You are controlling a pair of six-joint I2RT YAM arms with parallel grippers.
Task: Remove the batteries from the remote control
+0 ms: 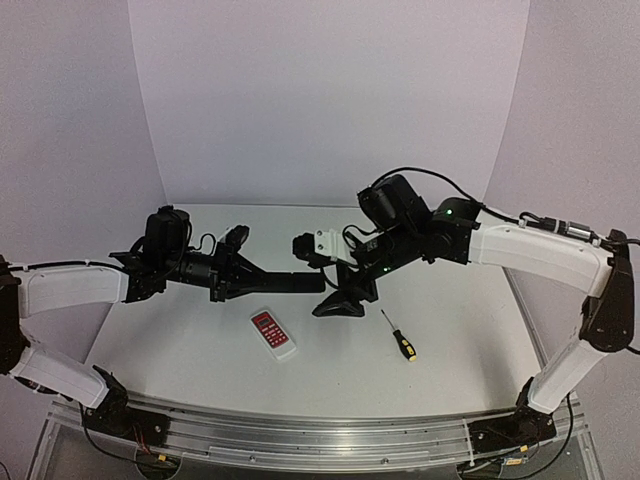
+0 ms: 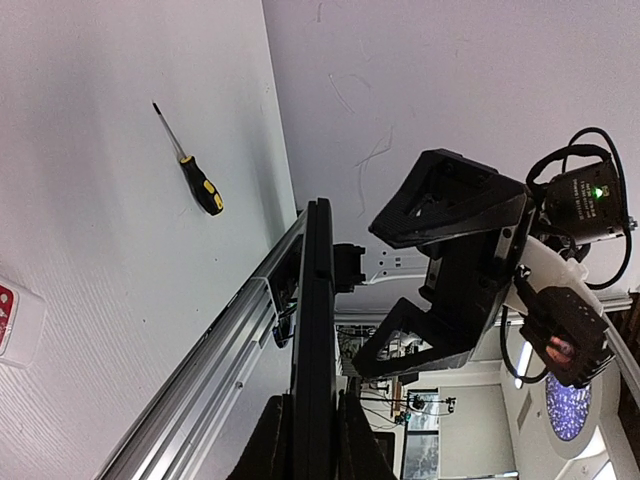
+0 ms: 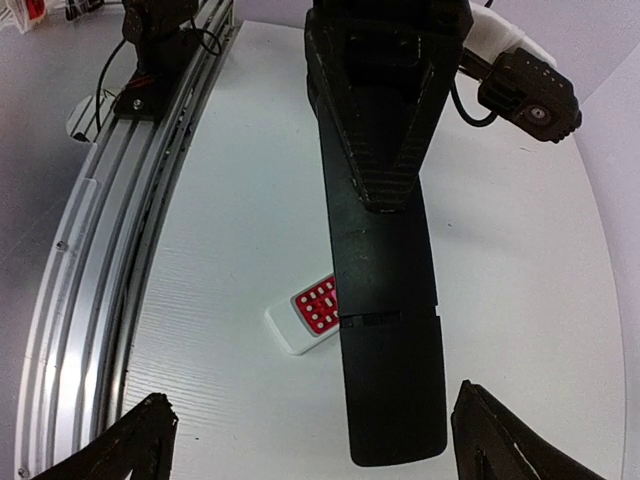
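A long black remote control (image 1: 290,283) is held level above the table, with my left gripper (image 1: 240,275) shut on one end. In the left wrist view the fingers clamp its thin edge (image 2: 318,330). My right gripper (image 1: 345,295) stands open at the remote's free end. In the right wrist view its two fingertips straddle that end (image 3: 385,400) without touching it. A seam (image 3: 385,318) crosses the remote's back near the free end, and the panel beyond it is closed. The batteries are hidden.
A small white remote with a red button face (image 1: 273,333) lies on the table under the held one. A screwdriver with a yellow-and-black handle (image 1: 398,335) lies to its right. An aluminium rail (image 1: 300,435) runs along the near edge.
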